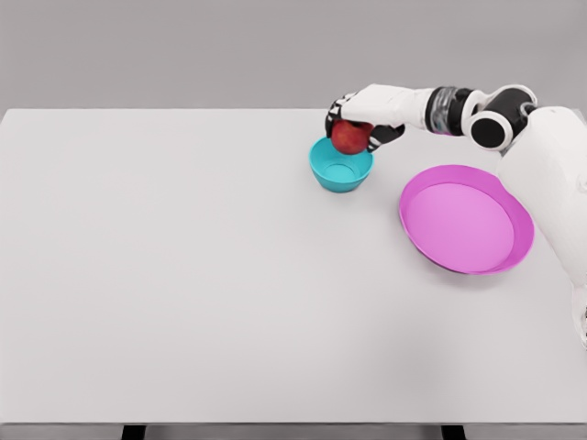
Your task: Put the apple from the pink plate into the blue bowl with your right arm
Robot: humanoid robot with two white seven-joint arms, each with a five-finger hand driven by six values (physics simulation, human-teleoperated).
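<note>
A red apple (349, 137) is held in my right hand (354, 124), whose dark fingers curl around its top and sides. The hand hovers just above the far rim of the blue bowl (340, 170), which stands on the white table right of centre. The bowl's inside looks empty. The pink plate (466, 220) lies empty to the right of the bowl, nearer to me. My right arm reaches in from the right edge, over the plate's far side. The left arm is out of sight.
The white table (183, 275) spans nearly the whole view, with its front edge at the bottom. Only the bowl and plate stand on it.
</note>
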